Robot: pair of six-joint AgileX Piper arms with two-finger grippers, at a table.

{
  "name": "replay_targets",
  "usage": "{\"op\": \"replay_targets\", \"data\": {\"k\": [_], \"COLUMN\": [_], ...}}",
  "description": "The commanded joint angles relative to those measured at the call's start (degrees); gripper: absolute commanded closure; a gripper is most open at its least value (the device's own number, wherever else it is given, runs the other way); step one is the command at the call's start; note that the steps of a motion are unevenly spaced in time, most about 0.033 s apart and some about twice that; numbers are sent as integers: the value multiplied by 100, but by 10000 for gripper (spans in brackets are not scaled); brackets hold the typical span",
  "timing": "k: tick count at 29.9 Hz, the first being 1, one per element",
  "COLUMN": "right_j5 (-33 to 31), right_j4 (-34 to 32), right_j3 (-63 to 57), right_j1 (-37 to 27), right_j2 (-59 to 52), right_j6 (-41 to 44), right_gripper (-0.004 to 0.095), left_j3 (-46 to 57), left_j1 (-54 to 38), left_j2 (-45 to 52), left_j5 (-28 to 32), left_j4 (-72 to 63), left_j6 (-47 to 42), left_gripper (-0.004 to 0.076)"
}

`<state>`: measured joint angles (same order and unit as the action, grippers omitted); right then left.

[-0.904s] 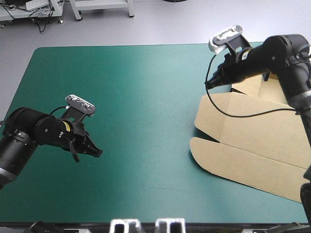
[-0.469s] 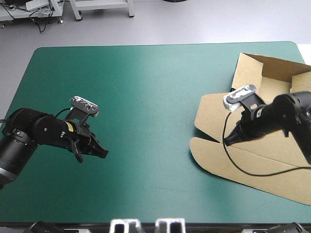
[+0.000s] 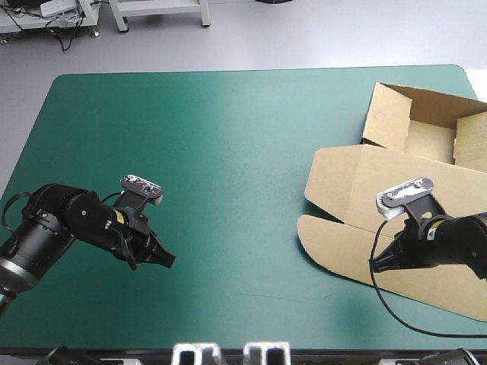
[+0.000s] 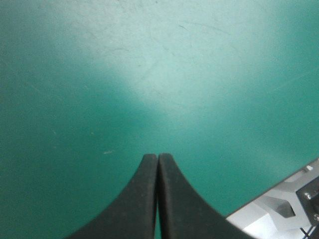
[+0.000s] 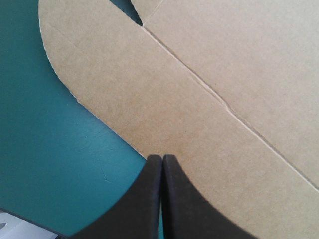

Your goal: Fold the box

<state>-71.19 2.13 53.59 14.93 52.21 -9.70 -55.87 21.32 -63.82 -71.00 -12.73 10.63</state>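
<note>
The left hand point(image 3: 169, 260), fingers pressed together and empty, hangs over the bare teal-green tabletop point(image 3: 228, 137). The right hand point(image 3: 374, 266), also closed on nothing, is over the rounded flat flap of the brown box point(image 3: 358, 175). Beyond this hand, the box's walls stand raised near the far right corner.

High view is looking down from behind over the whole teal-green cover point(image 3: 228, 152). Left wrist view is facing bare cover close up, right wrist view the rounded flap of the box point(image 5: 209, 89); high view is sharing both.
</note>
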Motion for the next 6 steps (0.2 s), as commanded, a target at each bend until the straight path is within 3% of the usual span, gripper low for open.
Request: {"op": "replay_targets", "data": {"k": [1, 6], "right_j5": [-24, -24], "right_j4": [-27, 92], "right_j3": [22, 11], "right_j1": [-15, -15], "right_j2": [-70, -60], "right_j6": [62, 109], "right_gripper": [925, 926], "left_j3": [18, 46], "left_j1": [10, 10], "left_j2": [121, 121], "left_j5": [38, 7], "left_j4": [-250, -200], "left_j6": [53, 53], "left_gripper": [733, 733]}}
